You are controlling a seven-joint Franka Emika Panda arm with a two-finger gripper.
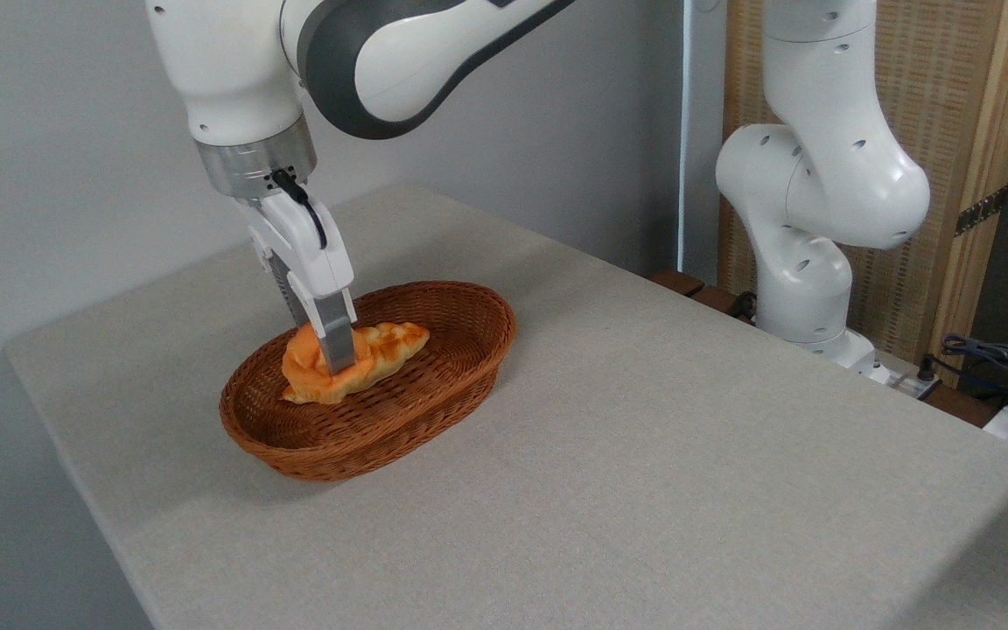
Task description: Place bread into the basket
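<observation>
In the lower left of the frame, inside the basket [434, 385], we see the gripper [329, 354] opening around the bread [307, 372], an orange-golden bun with a lumpy top. It is on or just over a paler braided loaf [386, 346]. We judge the risk now lies in the release: if the fingers spread too little or the arm lifts early, the bun may cling and be dragged out, or nudge the loaf over the rim.
</observation>
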